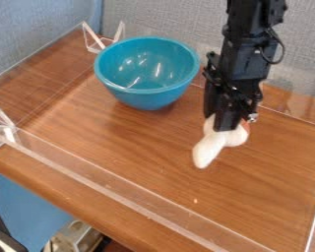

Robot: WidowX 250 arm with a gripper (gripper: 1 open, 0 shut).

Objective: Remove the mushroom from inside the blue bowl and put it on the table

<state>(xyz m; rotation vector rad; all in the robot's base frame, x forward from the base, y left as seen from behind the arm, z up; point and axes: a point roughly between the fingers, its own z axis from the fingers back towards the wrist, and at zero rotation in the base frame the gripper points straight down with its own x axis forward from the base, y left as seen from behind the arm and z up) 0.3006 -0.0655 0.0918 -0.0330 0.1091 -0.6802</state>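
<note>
- Tabletop [134,167]: brown wood grain, glossy, edged by low clear walls; grey fabric backing behind.
- Blue bowl [145,74]: sitting at the far left, now looking empty, well apart from the end effector.
- End effector [223,124]: pointing down over open wood, gripping the mushroom's top end.
- Mushroom [211,148]: hanging directly beneath the fingers, long axis near-vertical, tilting slightly; whether its lower tip is touching the wood cannot be told.
- Judgement: the release is calling for a short descent only.

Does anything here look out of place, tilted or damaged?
Nothing stands out. The end effector holds the mushroom, hanging tilted above the table; the blue bowl stands upright and looks undamaged.
</note>
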